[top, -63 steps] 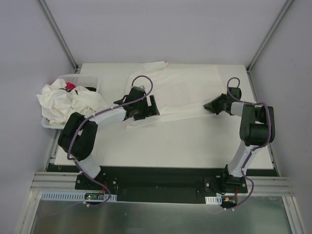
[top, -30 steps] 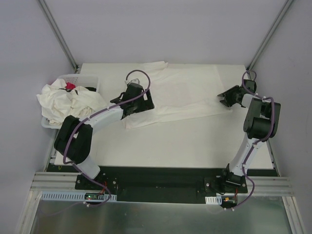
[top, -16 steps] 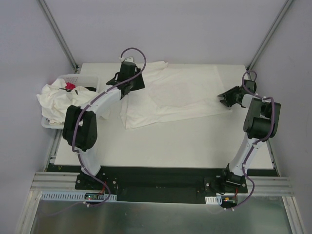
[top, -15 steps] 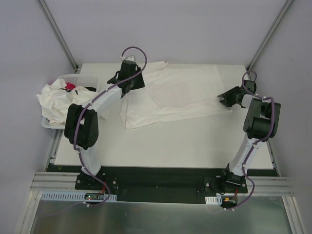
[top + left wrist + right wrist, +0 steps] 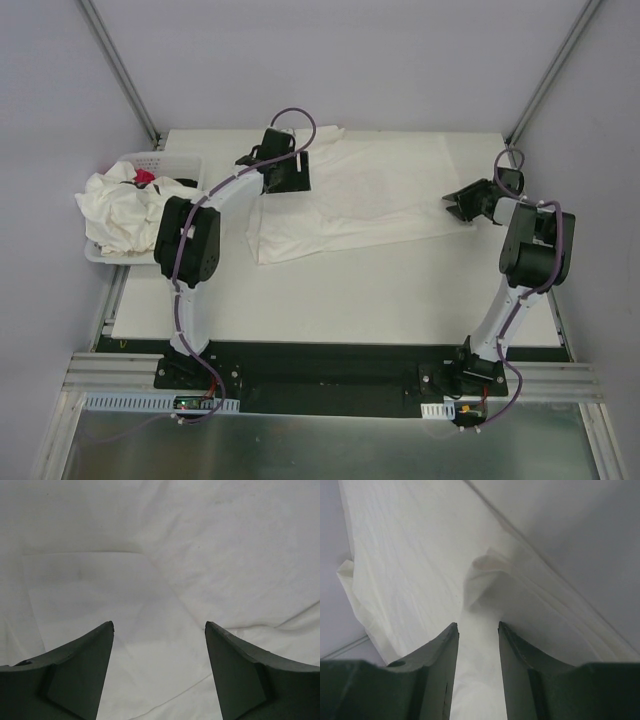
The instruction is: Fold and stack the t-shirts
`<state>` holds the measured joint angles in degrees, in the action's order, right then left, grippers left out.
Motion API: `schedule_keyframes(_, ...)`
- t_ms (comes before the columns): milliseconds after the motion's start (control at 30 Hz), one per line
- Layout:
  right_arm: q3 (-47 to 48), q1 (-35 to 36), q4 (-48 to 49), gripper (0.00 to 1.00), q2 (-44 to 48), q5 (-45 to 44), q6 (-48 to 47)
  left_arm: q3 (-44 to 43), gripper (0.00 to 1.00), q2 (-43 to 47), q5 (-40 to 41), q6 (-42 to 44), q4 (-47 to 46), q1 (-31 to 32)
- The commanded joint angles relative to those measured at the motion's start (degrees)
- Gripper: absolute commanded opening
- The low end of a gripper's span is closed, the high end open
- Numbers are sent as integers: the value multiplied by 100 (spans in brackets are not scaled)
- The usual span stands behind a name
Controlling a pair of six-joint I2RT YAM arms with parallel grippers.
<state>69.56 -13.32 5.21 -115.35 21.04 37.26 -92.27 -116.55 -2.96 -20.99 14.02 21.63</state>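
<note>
Beside heaped basket [image 5: 165, 160], flat t-shirt [image 5: 370, 195]: left fingers [image 5: 75, 670] released above, right fingers [image 5: 435, 665] parted and empty.

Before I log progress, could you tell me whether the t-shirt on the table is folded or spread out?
Spread out: the t-shirt lies as one wide, flat sheet across the table, not a compact fold.
</note>
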Motion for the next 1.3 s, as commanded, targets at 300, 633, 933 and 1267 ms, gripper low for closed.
schedule_keyframes(300, 1726, 1823, -1127, 41, -274, 902, -693, 182, 41, 44, 93, 236, 321, -194)
schedule_keyframes(633, 3116, 2729, -1506, 41, -1561, 1175, -482, 947, 33, 642, 445, -361, 329, -185)
schedule_keyframes(933, 2599, 2941, -1365, 40, -1491, 1175, -456, 1141, 29, 625, 384, -458, 321, -115)
schedule_keyframes(1267, 1035, 2194, -328, 39, -876, 832, 159, 1439, 25, 1081, 533, -485, 312, -36)
